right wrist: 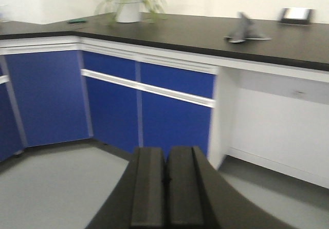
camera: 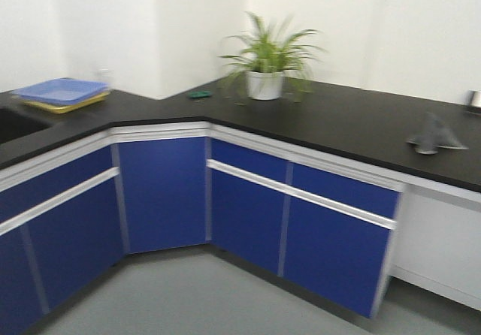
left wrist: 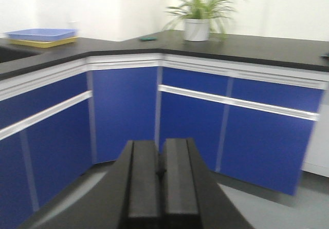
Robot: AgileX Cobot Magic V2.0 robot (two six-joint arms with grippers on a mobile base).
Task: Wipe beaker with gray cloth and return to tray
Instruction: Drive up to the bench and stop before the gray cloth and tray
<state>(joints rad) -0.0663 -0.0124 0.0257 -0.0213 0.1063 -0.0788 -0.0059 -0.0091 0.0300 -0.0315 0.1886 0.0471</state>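
On the black countertop (camera: 338, 125), well right of the potted plant (camera: 267, 68), lay the gray cloth (camera: 434, 134), seemingly bunched (no beaker showed). Left gripper (left wrist: 160, 152) and right gripper (right wrist: 166, 154) sat clenched, empty; approach stage, calling for a drive closer.

1. The surface (camera: 338, 125) runs in an L, well ahead of and above both pairs of fingers. Cabinets (camera: 165, 192) stand under it, and floor (camera: 195, 297) lies between them and the fingers.
2. From the left fingers (left wrist: 144, 183), two stacked trays (left wrist: 41, 35) sit far ahead to the left on the surface, just behind a recess (camera: 15, 125).
3. The potted plant (left wrist: 197, 30) stands ahead, slightly right of these fingers, near the wall. A small flat item (left wrist: 149, 38) lies just left of it.
4. From the right fingers (right wrist: 149, 188), the plant is ahead-left and the cloth (right wrist: 245, 31) ahead-right on the surface, well apart.
5. A box (right wrist: 295, 16) sits behind the cloth, further right.
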